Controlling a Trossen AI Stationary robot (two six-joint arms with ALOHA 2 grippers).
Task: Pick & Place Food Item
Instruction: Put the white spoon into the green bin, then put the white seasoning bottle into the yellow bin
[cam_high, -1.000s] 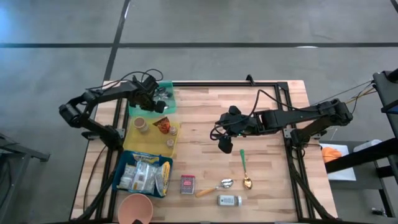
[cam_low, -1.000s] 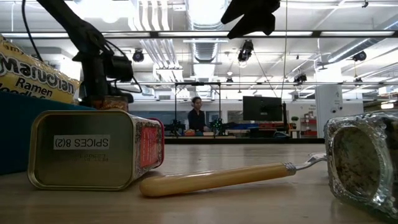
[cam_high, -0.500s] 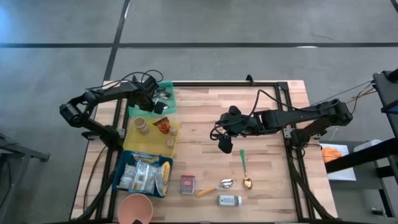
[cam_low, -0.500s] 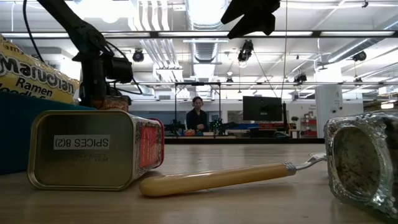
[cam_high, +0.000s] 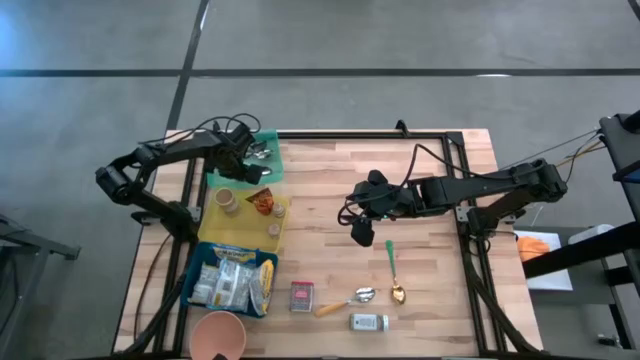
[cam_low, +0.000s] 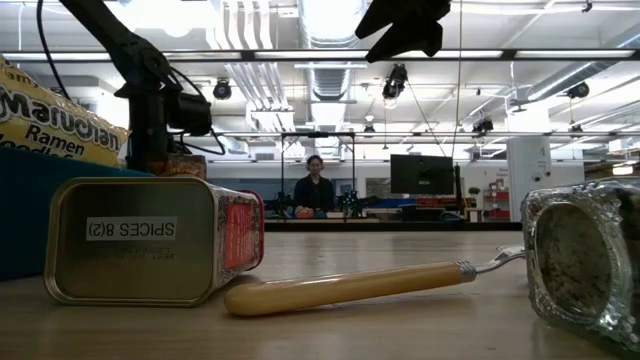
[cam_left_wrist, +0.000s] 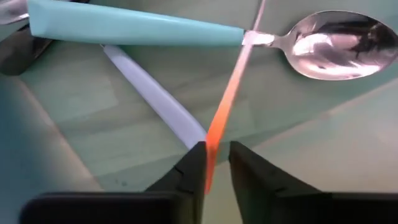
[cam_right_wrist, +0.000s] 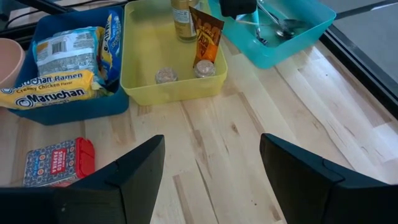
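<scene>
Nearest the low camera we note a spice tin (cam_low: 150, 240) on its side, a yellow-handled spoon (cam_low: 350, 288) and a glass jar (cam_low: 585, 255). Farther back, the blue bin (cam_high: 232, 281) holds ramen packets (cam_high: 262, 282); the yellow tray (cam_high: 245, 215) holds an orange sachet (cam_high: 262, 203).

At the far corner, the left gripper (cam_left_wrist: 214, 165) sits inside the teal bin (cam_high: 262, 157), fingers slightly parted around an orange-handled utensil (cam_left_wrist: 227, 106), the grip loosened. A teal-handled spoon (cam_left_wrist: 137, 30) lies beyond.

The right gripper (cam_right_wrist: 211, 162) hovers spread wide over mid-table, holding nothing.
</scene>
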